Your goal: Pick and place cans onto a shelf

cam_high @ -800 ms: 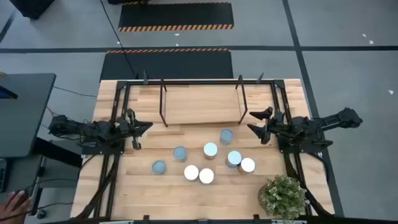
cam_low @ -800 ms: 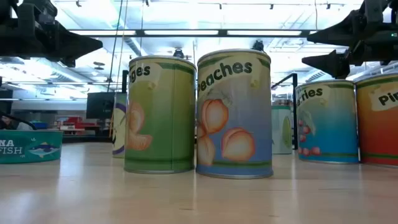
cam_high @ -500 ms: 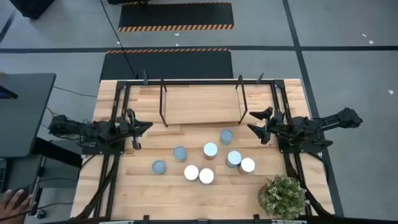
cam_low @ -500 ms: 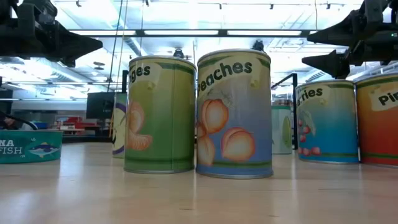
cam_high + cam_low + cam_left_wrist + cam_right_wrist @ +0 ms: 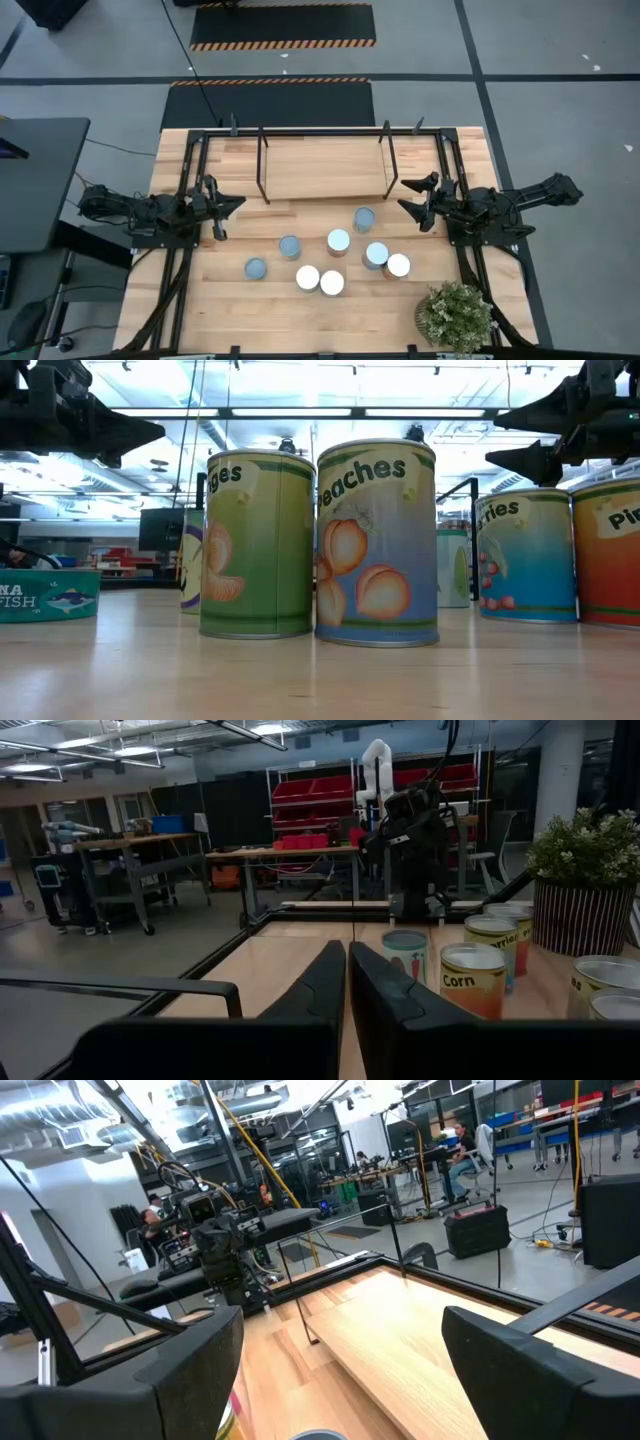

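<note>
Cans grouped in the lower middle of the overhead frame, shelf bare above them.

The cans look rigid, smooth-sided and probably weighty if full; I'd grip one across its round body, mid-height. The shelf sits upper centre on the bench. Right pincer hangs wide open and empty, upper right of them; left pincer is closed, empty, far left.

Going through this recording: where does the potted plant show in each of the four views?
High view: the potted plant sits at the picture's bottom right, on the table's corner, below the right arm.
Low view: not in it.
Left wrist view: at the right edge, beyond the cans.
Right wrist view: not in it.
Shared landmark: the right arm, near the plant in both views.
</note>
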`<move>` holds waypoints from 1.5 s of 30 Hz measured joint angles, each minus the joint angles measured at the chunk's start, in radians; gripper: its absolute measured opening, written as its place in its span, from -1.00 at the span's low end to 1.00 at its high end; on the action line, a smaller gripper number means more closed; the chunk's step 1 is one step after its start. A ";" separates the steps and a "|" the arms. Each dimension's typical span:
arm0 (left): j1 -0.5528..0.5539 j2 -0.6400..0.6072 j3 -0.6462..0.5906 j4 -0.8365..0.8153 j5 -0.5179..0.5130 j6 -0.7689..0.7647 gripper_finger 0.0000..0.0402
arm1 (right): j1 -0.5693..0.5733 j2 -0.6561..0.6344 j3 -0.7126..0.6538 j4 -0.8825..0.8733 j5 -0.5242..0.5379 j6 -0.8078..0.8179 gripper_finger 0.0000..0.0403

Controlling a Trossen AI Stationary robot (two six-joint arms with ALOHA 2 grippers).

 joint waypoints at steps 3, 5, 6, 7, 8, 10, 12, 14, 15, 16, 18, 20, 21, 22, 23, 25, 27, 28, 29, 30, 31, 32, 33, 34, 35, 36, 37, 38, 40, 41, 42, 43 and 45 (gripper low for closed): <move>0.000 0.000 0.000 0.000 0.000 0.000 -0.88 | 0.000 0.000 0.000 0.000 0.000 0.000 0.73; 0.000 0.000 0.000 0.000 0.000 0.000 -0.88 | 0.000 0.000 0.000 0.000 0.000 0.000 0.73; 0.000 0.000 0.000 0.000 0.000 0.000 -0.88 | 0.000 0.000 0.000 0.000 0.000 0.000 0.73; 0.000 0.000 0.000 0.000 0.000 0.000 -0.88 | 0.000 0.000 0.000 0.000 0.000 0.000 0.73; 0.000 0.000 0.000 0.000 0.000 0.000 -0.88 | 0.000 0.000 0.000 0.000 0.000 0.000 0.73; 0.000 0.000 0.000 0.000 0.000 0.000 -0.88 | 0.000 0.000 0.000 0.000 0.000 0.000 0.73; 0.000 0.000 0.000 0.000 0.000 0.000 -0.88 | 0.000 0.000 0.000 0.000 0.000 0.000 0.73; 0.000 0.000 0.000 0.000 0.000 0.000 -0.88 | 0.000 0.000 0.000 0.000 0.000 0.000 0.73; 0.000 0.000 0.000 0.000 0.000 0.000 -0.88 | 0.000 0.000 0.000 0.000 0.000 0.000 0.73; 0.000 0.000 0.000 0.000 0.000 0.000 -0.88 | 0.000 0.000 0.000 0.000 0.000 0.000 0.73; 0.000 0.000 0.000 0.000 0.000 0.000 -0.88 | 0.000 0.000 0.000 0.000 0.000 0.000 0.73; 0.000 0.000 0.000 0.000 0.000 0.000 -0.88 | 0.000 0.000 0.000 0.000 0.000 0.000 0.73; 0.000 0.000 0.000 0.000 0.000 0.000 -0.88 | 0.000 0.000 0.000 0.000 0.000 0.000 0.73; 0.000 0.000 0.000 0.000 0.000 0.000 -0.88 | 0.000 0.000 0.000 0.000 0.000 0.000 0.73; 0.000 0.000 0.000 0.000 0.000 0.000 -0.88 | 0.000 0.000 0.000 0.000 0.000 0.000 0.73; 0.000 0.000 0.000 0.000 0.000 0.000 -0.88 | 0.000 0.000 0.000 0.000 0.000 0.000 0.73; 0.000 0.000 0.000 0.001 0.000 0.000 -0.88 | 0.000 0.000 0.000 0.000 0.000 0.000 0.73; 0.000 0.000 0.000 0.001 0.000 -0.001 -0.88 | 0.000 0.000 0.000 0.000 0.000 0.000 0.73; 0.000 0.000 0.000 0.003 0.000 0.000 -0.88 | 0.000 0.000 0.000 0.000 0.000 0.000 0.73; 0.000 0.000 0.000 0.004 0.000 0.000 -0.88 | 0.000 0.000 0.000 0.000 0.000 0.000 0.73; 0.000 0.000 0.000 0.005 0.000 -0.001 -0.88 | 0.000 0.000 0.000 0.000 0.000 0.000 0.73; 0.000 0.000 0.000 0.008 0.000 -0.001 -0.88 | 0.000 0.000 0.000 0.000 0.000 0.000 0.73; 0.000 0.000 0.000 0.013 0.001 -0.006 -0.88 | 0.000 0.000 0.000 0.000 0.000 0.000 0.73; 0.000 0.000 0.000 0.016 0.001 -0.019 -0.88 | 0.000 0.000 0.000 0.000 0.000 0.000 0.73; 0.000 0.000 0.000 0.019 0.002 -0.060 -0.88 | 0.000 0.000 0.000 0.000 0.000 0.000 0.73; 0.000 0.000 0.000 0.023 0.003 -0.125 -0.88 | 0.000 0.000 0.000 0.000 0.000 0.000 0.73; 0.000 0.000 0.000 0.034 0.002 -0.194 -0.88 | 0.000 0.000 0.000 0.000 0.000 0.000 0.73; 0.001 0.000 0.000 0.049 0.003 -0.252 -0.88 | 0.000 0.000 0.000 0.000 0.000 0.000 0.73; 0.003 0.000 0.000 0.074 0.006 -0.289 -0.88 | 0.000 0.000 0.000 0.004 0.000 0.000 0.73; 0.003 0.000 0.000 0.077 0.016 -0.288 -0.88 | 0.000 0.000 0.000 0.013 0.000 0.000 0.73; 0.003 0.000 0.000 0.077 0.025 -0.289 -0.88 | 0.000 0.000 0.000 0.019 0.000 0.000 0.73; 0.003 0.000 0.000 0.077 0.030 -0.289 -0.88 | 0.000 0.000 0.000 0.028 0.000 0.000 0.73; 0.003 0.000 0.000 0.077 0.042 -0.295 -0.88 | 0.000 0.000 0.000 0.062 0.000 0.001 0.73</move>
